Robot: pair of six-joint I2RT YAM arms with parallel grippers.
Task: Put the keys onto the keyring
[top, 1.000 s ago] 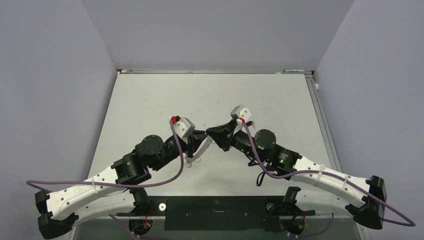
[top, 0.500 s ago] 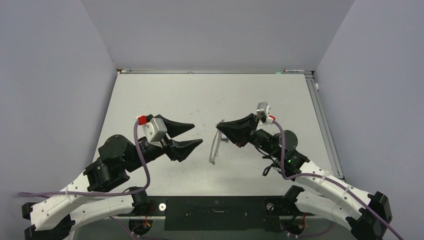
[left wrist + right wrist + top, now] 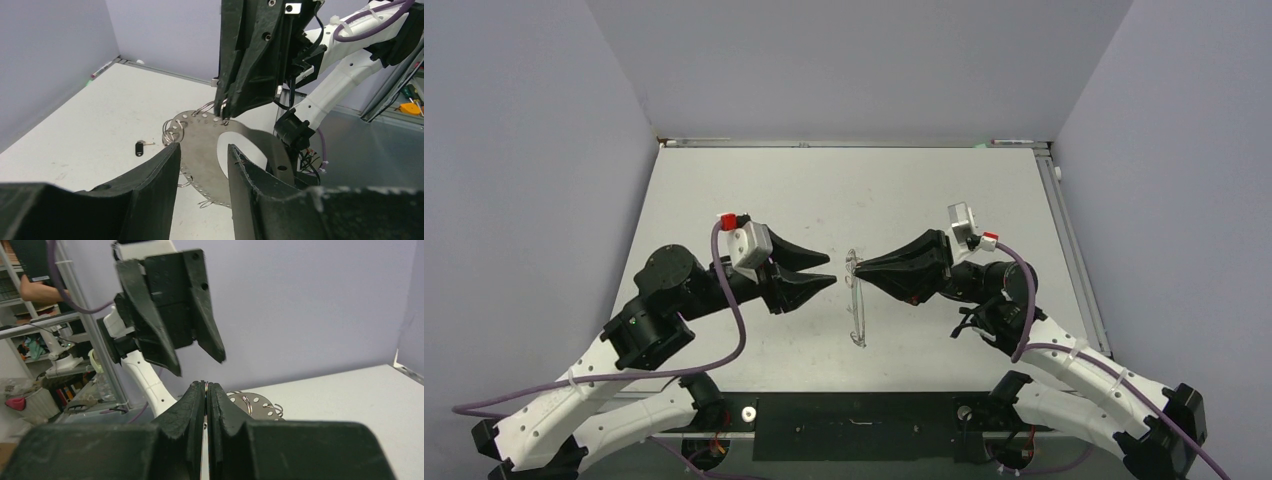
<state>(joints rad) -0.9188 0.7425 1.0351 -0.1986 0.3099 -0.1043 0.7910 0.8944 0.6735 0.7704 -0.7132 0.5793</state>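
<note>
Black-headed, one small key (image 3: 140,148) lies on the white table (image 3: 100,115) left of centre in the left wrist view, apart from the grey keyring (image 3: 200,145). In the top view the left gripper (image 3: 831,268) hangs mid-frame, jaws parted and empty, just left of the keyring, seen edge-on. The right gripper (image 3: 856,268) is closed, pinching the keyring's upper rim.
</note>
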